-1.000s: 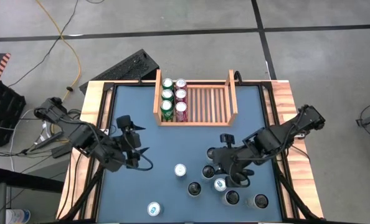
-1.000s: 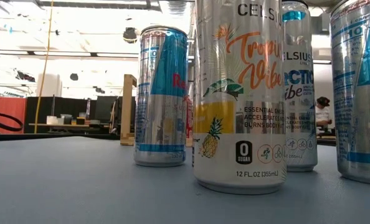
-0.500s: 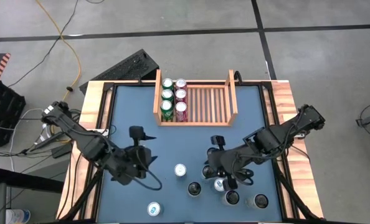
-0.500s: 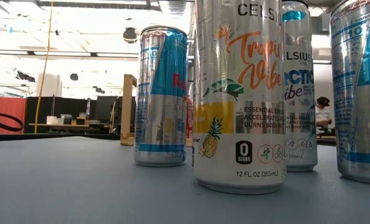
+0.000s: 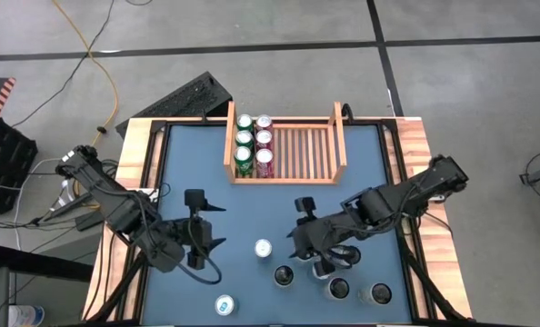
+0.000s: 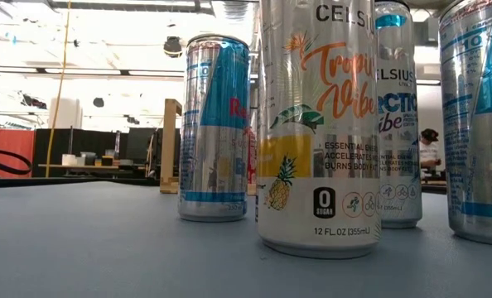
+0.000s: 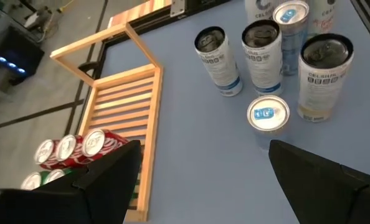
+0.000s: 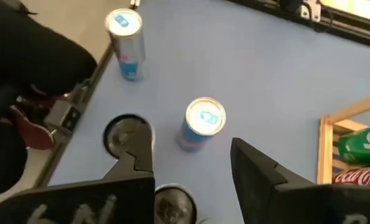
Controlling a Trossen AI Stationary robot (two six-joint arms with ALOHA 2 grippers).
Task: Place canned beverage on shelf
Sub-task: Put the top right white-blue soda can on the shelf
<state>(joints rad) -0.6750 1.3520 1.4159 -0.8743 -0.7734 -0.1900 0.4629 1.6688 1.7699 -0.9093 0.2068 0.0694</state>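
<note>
From above, the shelf [image 5: 284,150] sits at the desk's far edge with six cans in its left part; the left pincer [image 5: 204,227] hangs wide and empty beside a blue-topped can [image 5: 263,248]; the right pincer [image 5: 299,238] hovers partly open by the can cluster. At desk level, only standing cans show. The left wrist view shows wide fingers [image 7: 309,174]; the right wrist frames that can [image 8: 200,123]. The approach seems in hand; next, closing on one can.
</note>
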